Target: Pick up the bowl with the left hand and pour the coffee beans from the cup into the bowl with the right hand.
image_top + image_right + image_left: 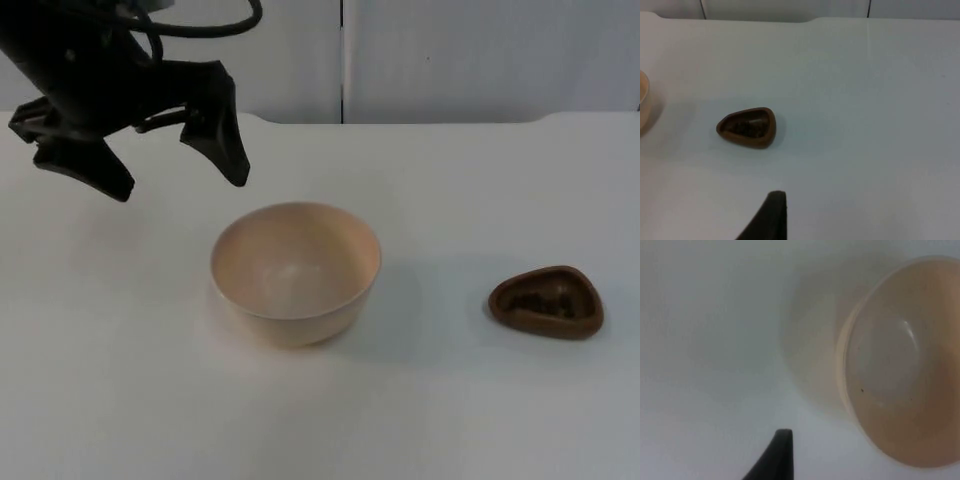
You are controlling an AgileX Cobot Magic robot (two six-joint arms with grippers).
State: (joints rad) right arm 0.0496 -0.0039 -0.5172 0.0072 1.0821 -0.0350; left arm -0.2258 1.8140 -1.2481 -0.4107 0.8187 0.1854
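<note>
Nearest on the white table stands the cream bowl, upright and untouched, with the brown cup of coffee beans well apart to its right. Farther back, the left gripper hovers, fingers spread wide.

A white bench fills most of the frame under soft, even light. Along the top runs a grey partition wall, split by a dark vertical seam near the centre.
</note>
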